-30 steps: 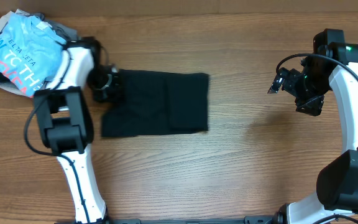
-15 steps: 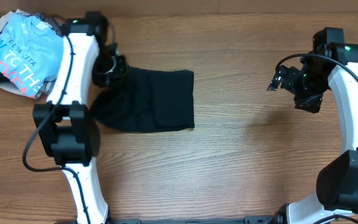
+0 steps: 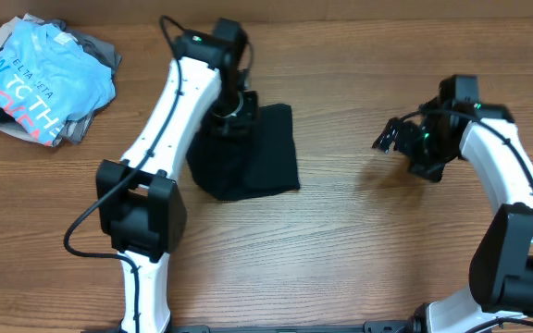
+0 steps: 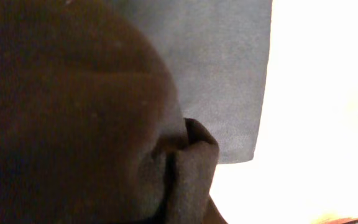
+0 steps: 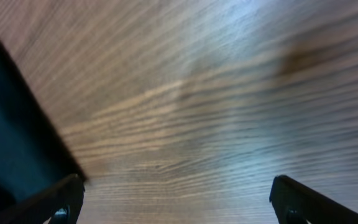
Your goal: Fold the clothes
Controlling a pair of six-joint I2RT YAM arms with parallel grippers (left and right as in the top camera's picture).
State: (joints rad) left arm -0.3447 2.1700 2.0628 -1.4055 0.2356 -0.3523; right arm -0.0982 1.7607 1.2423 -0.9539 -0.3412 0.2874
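Since a second ago the left gripper [image 3: 231, 115] has swept rightward, pinching bunched cloth of the black T-shirt [image 3: 268, 153] and doubling it over mid-table. The fold is in hand; next, the edge needs laying flat and releasing. The right gripper [image 3: 390, 139] hangs spread, empty. Farthest, the light blue tee [image 3: 35, 79] reads, partly, "ELTA ZETA".

We identify the black T-shirt [image 3: 257, 157] at centre frame as matt cloth, soft and creased. In the left wrist view its surface appears dull and fine-textured, without shine. The table [image 3: 340, 250] presents a smooth wood-grain surface, and the right wrist view shows a faint sheen on it. The light blue tee [image 3: 35, 79] at upper left is matt cloth with printed lettering, lying on grey cloth garments [image 3: 105, 51]. We note that the housings of the left arm [image 3: 169, 106] and the right arm [image 3: 512, 171] are smooth white plastic with a slight gloss, joined by black sections.
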